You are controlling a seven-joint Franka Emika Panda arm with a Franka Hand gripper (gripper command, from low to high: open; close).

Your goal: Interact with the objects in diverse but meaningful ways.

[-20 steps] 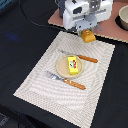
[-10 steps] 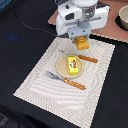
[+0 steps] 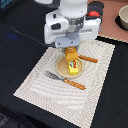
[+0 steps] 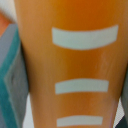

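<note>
Exterior view: fork (image 3: 64, 79) lies in front of the round plate (image 3: 62, 67); the gripper (image 3: 71, 50), pinching the orange ridged block (image 3: 71, 53), has moved over the yellow box (image 3: 73, 66) there, so stacking or placing looks imminent.

Orange ridged block (image 3: 70, 53) above plated yellow box (image 3: 73, 66).

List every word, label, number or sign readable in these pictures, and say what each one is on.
No text can be read.
Yellow box with red label on the round tan plate: the label is too small and blurred to read.
Orange ridged block in the gripper: only plain pale stripes, no letters.
</note>
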